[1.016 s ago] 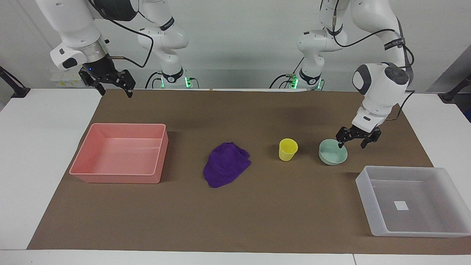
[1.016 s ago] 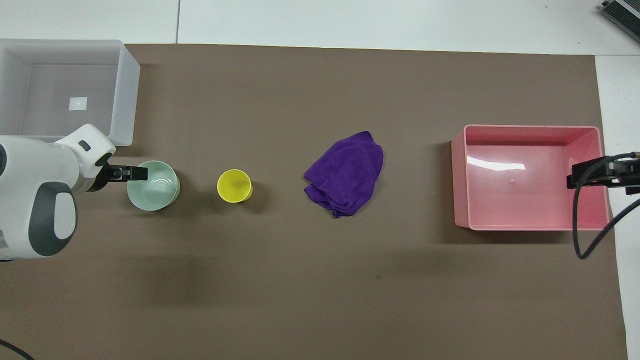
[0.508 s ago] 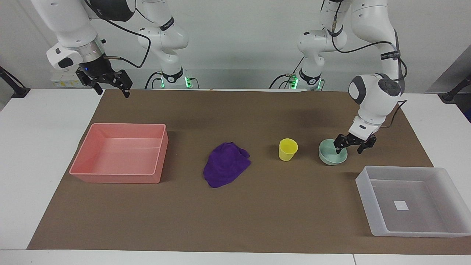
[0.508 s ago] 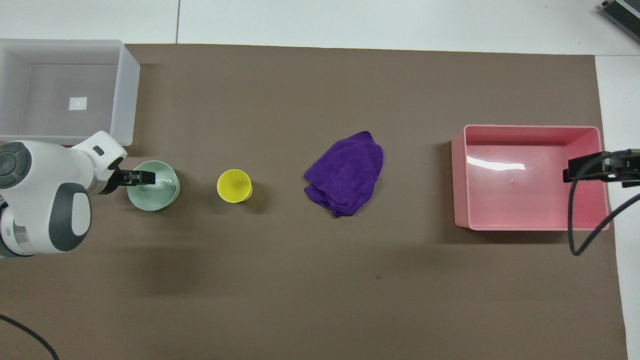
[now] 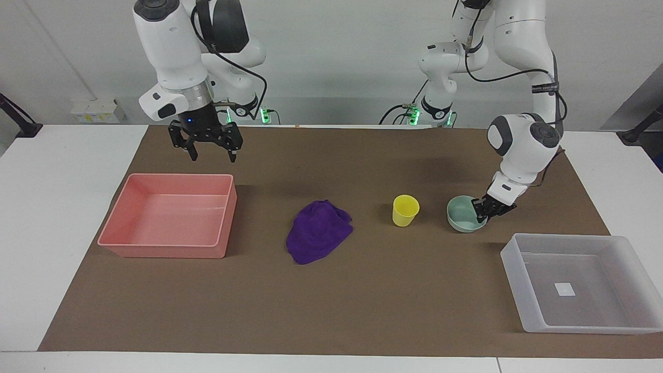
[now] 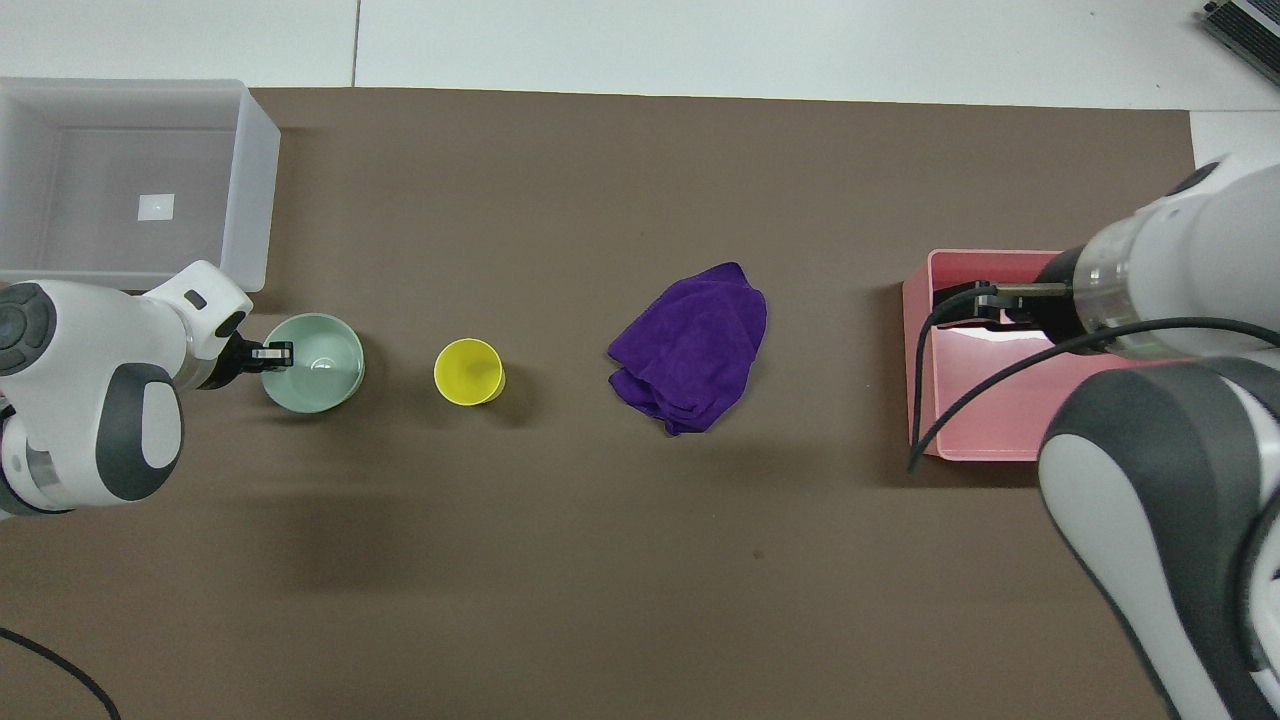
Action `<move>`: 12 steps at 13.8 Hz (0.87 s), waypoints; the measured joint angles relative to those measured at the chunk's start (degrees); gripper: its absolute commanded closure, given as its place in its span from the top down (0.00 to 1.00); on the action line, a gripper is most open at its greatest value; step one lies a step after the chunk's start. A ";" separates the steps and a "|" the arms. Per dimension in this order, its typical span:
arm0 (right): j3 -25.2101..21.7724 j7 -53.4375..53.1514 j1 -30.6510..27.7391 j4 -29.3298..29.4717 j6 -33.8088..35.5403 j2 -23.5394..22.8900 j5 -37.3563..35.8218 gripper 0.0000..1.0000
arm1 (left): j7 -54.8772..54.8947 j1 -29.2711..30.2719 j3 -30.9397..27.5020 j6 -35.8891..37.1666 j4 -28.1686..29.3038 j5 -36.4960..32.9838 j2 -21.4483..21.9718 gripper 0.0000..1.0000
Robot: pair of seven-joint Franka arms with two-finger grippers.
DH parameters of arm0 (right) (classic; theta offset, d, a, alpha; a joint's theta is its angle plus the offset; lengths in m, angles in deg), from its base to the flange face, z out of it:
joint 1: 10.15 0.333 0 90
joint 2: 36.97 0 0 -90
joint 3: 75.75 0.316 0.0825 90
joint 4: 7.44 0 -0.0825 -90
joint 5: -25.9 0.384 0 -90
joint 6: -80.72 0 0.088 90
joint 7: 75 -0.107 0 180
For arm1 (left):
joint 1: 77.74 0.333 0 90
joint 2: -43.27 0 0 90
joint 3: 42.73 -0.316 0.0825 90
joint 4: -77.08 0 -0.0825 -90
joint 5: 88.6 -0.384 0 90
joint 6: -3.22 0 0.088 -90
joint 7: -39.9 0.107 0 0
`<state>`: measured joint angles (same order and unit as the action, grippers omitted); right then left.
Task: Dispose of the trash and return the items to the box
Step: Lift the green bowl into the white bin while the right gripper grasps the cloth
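So the mint-green bowl (image 5: 467, 217) is the thing in play right now. It sits on the brown mat (image 5: 331, 311), and the left gripper (image 5: 487, 212) is down on its rim at the edge toward the left arm's end of the table, jaws pinched together on the bowl's wall. From above you can see the fingertips right at that rim, one reaching just inside the bowl.

Working outward from those jaws: the yellow cup (image 5: 405, 210) stands upright just beside the bowl, toward the right arm's end, not touching it. Past the cup, well apart, the purple rag (image 5: 317, 231) lies crumpled in the middle of the mat. The frosted white box (image 5: 520, 269) sits near the left gripper, farther from the robots than the bowl and at the left arm's end of the table, with its little white label (image 5: 564, 289) on the floor and nothing else in it.

The right gripper (image 5: 211, 150) hangs up in the air with its jaws spread wide, holding nothing. In the overhead view it's over the corner of the pink bin (image 5: 116, 228) that's closest to the rag. The bin sits on the mat at the right arm's end, well apart from the rag.
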<state>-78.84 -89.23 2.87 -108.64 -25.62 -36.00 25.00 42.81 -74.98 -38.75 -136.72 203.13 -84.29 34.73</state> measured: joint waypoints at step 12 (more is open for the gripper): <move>0.28 -11.39 12.09 -0.22 -22.95 -18.88 0.01 1.00 | 4.09 5.22 -0.49 12.07 -22.93 0.03 -2.77 0.00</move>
<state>-78.55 -100.62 14.96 -108.86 -48.56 -54.88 25.00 46.90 -69.76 -39.24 -124.65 180.20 -84.26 31.95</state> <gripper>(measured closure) 0.000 0.965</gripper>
